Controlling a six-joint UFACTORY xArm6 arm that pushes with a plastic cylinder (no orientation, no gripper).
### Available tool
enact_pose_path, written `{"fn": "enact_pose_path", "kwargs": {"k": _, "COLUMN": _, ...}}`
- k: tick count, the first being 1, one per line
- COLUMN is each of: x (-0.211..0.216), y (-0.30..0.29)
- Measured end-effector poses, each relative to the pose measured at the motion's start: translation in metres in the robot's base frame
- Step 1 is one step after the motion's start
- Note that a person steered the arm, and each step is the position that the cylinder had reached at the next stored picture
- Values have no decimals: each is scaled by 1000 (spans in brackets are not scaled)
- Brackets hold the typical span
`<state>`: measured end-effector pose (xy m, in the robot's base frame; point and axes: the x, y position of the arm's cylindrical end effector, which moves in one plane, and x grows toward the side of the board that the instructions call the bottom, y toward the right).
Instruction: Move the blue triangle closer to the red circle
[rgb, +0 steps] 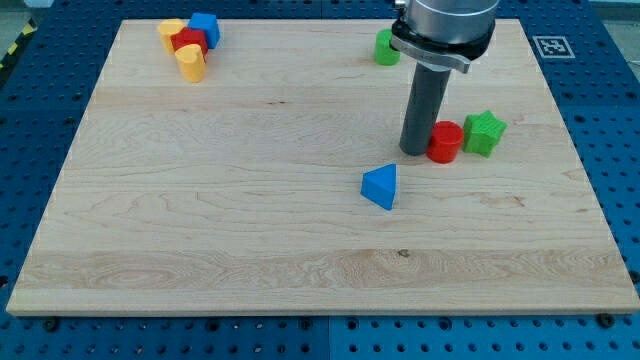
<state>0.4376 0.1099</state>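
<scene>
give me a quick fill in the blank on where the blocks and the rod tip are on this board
1. The block touching the red circle on the view's right is the ____ star.
2. My tip stands just to the view's ____ of the red circle.
3. The blue triangle lies toward the view's ____ from my tip.
4. The cluster at the view's top left holds two yellow blocks, a red block and a ____ block.

Missing words: green; left; bottom; blue

place: lab | evidence: blue perforated workbench (610, 150), fiducial tag (552, 45), wooden board (200, 200)
</scene>
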Motion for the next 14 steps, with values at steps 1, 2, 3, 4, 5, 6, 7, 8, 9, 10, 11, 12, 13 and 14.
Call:
{"fn": "enact_pose_path", "kwargs": {"k": 1, "x": 0, "y": 15}}
{"fn": "enact_pose_path", "kwargs": {"k": 2, "x": 0, "y": 16}}
{"fn": "enact_pose_path", "kwargs": {"k": 3, "x": 1, "y": -6}}
{"fn": "enact_pose_path", "kwargs": {"k": 4, "x": 11, "y": -89}}
{"fn": "enact_pose_path", "kwargs": {"k": 5, "x": 52, "y": -122}}
{"fn": "enact_pose_path", "kwargs": {"k": 6, "x": 99, "y": -92}}
{"fn": "enact_pose_path", "kwargs": {"k": 7, "x": 100, "y": -89}}
{"fn": "enact_pose_path", "kwargs": {"k": 8, "x": 80, "y": -70}}
{"fn": "enact_pose_path", "kwargs": {"k": 9, "x": 62, "y": -27}}
{"fn": "enact_pose_path", "kwargs": {"k": 10, "x": 48, "y": 19}}
{"fn": "enact_pose_path", "kwargs": {"k": 11, "x": 38, "y": 51}}
{"fn": "enact_pose_path", "kwargs": {"k": 12, "x": 36, "y": 59}}
{"fn": "enact_pose_path", "kwargs": {"k": 13, "x": 52, "y": 56}}
{"fn": "enact_pose_path", "kwargs": {"k": 14, "x": 56, "y": 42}}
